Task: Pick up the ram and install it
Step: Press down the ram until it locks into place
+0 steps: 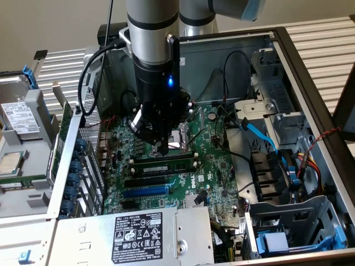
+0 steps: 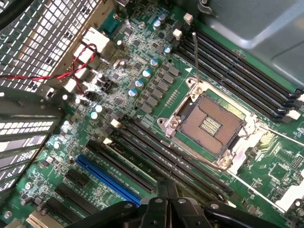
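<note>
The ram (image 1: 164,164), a long green stick with black chips, stands on edge in a slot just in front of the CPU socket (image 1: 180,138) on the motherboard. My gripper (image 1: 165,149) points down over the middle of the ram's top edge, its tip close above or touching it; I cannot tell which. Its fingers are shut together with nothing between them. In the wrist view the shut gripper (image 2: 166,189) hangs over the bank of long black slots (image 2: 142,152) beside the open CPU socket (image 2: 211,123).
A blue expansion slot (image 1: 145,191) lies in front of the ram slots. The power supply (image 1: 138,233) closes the near side, and the case wall with blue clips (image 1: 75,183) closes the exterior view's left. Drive cages (image 1: 288,221) and cables (image 1: 260,136) crowd that view's right.
</note>
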